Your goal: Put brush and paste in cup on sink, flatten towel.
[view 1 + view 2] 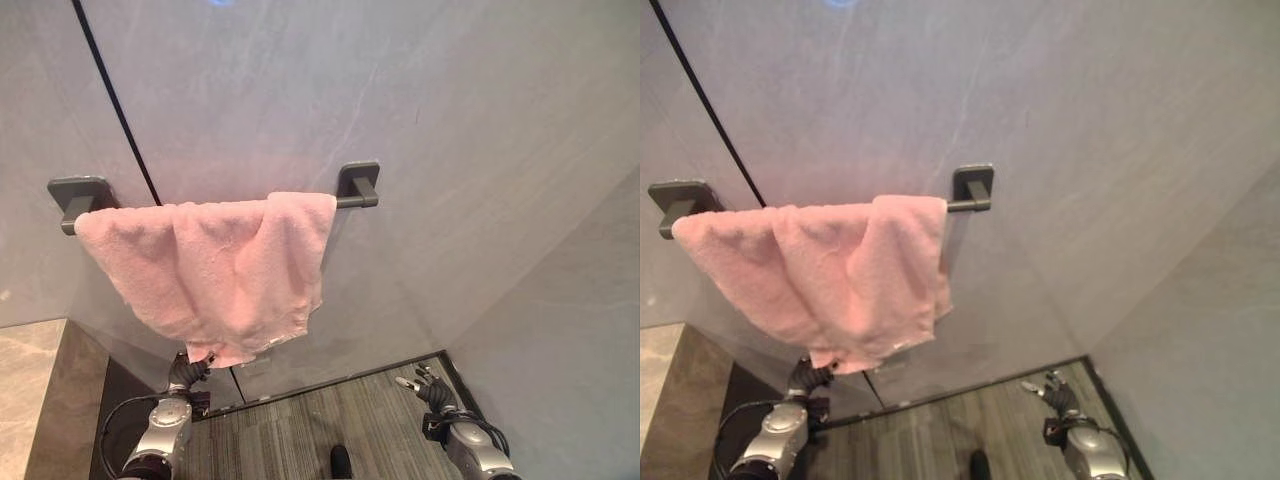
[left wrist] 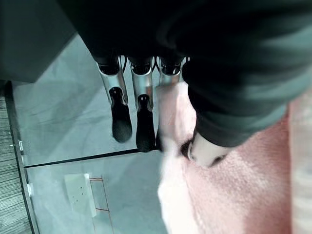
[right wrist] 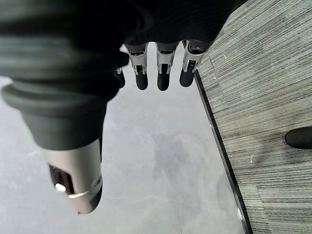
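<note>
Left hand [image 2: 214,122] closest to the lens in its wrist view: dark cover takes most of the frame, fingers [image 2: 121,114] straight and slightly apart, thumb tip pressed into the towel [image 2: 234,190]. The outermost finger is half buried in the pink cloth, so can't tell whether thumb and finger actually pinch the fold or just touch it. From the head views the hand [image 1: 186,372] sits right at the towel's lowest corner, its fingertips hidden behind the hem.

Towel [image 1: 215,270] hangs bunched and creased over the grey rail [image 1: 355,200], gathered toward the left bracket, well above the right hand's fingers. Rail bar mostly hidden under the cloth; just the brackets and a short stub at the right end show.

Right hand [image 3: 73,97] hangs low, well clear of the towel, fingers [image 3: 163,78] straight, side by side with small gaps, holding nothing, pointed at the grey wall [image 3: 161,161]. Thumb in view right to the tip. Striped floor [image 3: 263,97] beside those fingers.
</note>
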